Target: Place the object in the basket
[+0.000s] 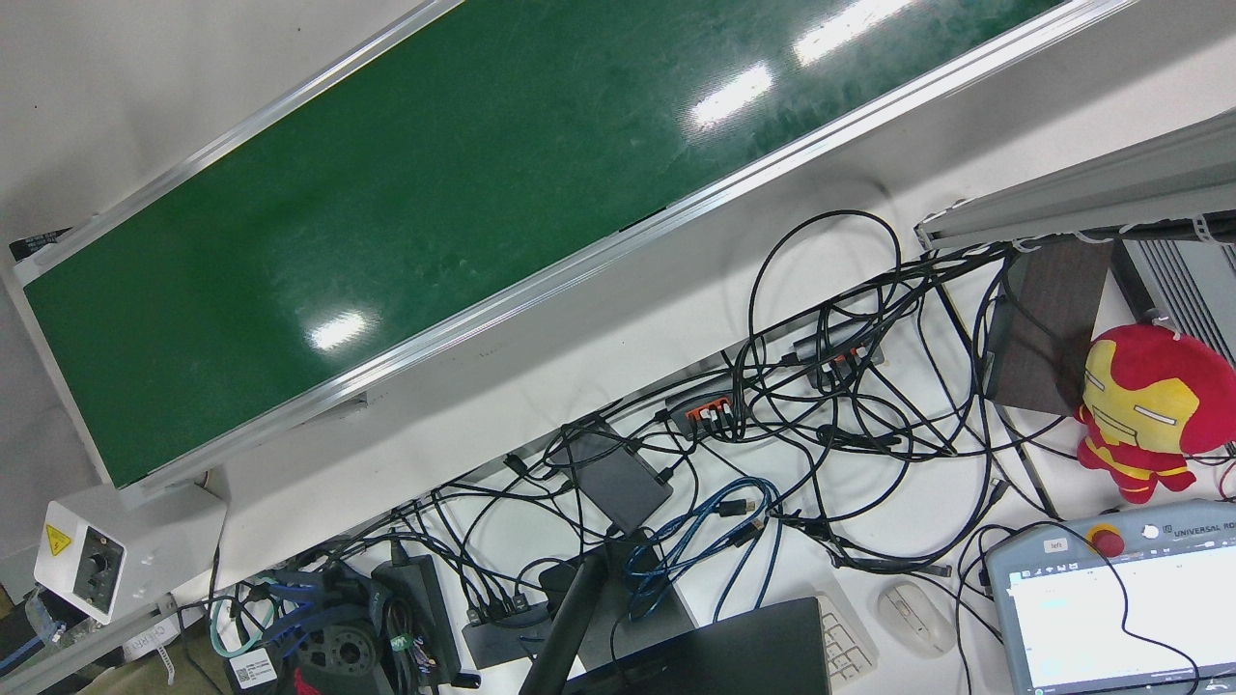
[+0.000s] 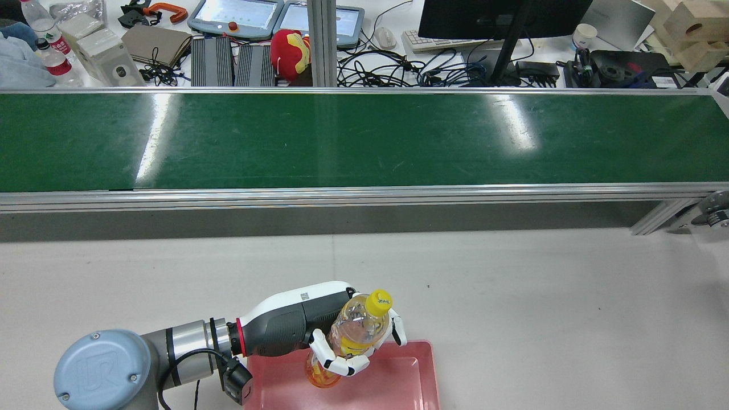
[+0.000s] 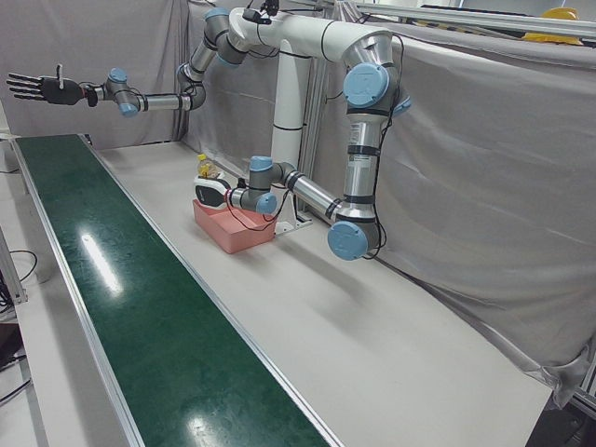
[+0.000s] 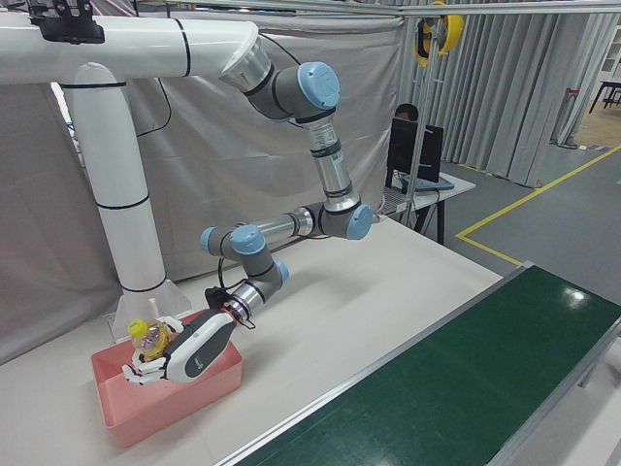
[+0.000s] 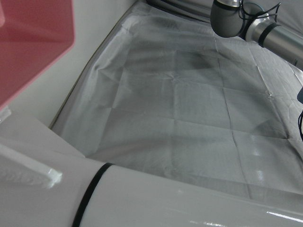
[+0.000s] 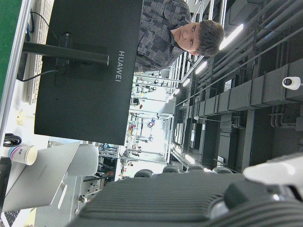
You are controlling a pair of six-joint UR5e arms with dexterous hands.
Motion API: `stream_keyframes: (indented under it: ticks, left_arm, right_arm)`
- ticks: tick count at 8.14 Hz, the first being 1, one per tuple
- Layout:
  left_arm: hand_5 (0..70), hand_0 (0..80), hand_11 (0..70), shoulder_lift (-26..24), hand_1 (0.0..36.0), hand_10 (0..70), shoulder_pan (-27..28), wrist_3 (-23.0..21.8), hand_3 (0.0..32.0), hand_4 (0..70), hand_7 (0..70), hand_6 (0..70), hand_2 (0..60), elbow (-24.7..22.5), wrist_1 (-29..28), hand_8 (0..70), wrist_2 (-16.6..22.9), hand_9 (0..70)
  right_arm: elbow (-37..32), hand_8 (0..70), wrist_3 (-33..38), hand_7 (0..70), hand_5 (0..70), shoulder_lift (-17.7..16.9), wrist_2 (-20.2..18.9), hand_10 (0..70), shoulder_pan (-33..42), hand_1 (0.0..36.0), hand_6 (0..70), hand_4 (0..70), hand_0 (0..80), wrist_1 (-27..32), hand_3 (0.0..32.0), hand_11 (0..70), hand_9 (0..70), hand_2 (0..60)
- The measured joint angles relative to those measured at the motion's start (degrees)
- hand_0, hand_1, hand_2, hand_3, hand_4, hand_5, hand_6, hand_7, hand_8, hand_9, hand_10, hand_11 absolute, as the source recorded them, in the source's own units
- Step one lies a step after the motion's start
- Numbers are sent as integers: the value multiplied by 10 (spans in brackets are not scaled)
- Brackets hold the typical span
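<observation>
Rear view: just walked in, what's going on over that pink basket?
The left hand is gripping a yellow-capped bottle and holding it upright over the pink basket, its base low inside; whether it touches the floor is unclear. The right hand is raised high with fingers spread, holding nothing. The green conveyor carries nothing.

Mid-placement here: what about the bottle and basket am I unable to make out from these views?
- Whether the bottle touches the floor of the basket: the rear view looks from above, hiding any gap under its base; the right-front view is too small.
- Near side of the basket: cut off by the rear view's bottom edge.
- Left hand view: only a basket corner shows, no bottle.
</observation>
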Motion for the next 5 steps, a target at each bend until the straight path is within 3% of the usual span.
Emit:
stream_keyframes:
  ticks: [1,3,5]
  left_arm:
    - [225,555,318,26,125,206,0,0,0,28,38,2,0,-5,-13,127,0,162]
    - [95,552,163,75,113,99,-5,1,0,0,7,0,0,-33,-26,66,1,77]
    - [46,537,105,96,98,59,-11,1,18,0,0,0,0,-53,-29,42,2,44]
  right_arm:
    - [0,0,0,0,0,0,0,0,0,0,0,0,0,0,0,0,0,0]
    - [-1,0,0,0,0,0,0,0,0,0,0,0,0,0,0,0,0,0]
    - [-1,0,0,0,0,0,0,0,0,0,0,0,0,0,0,0,0,0]
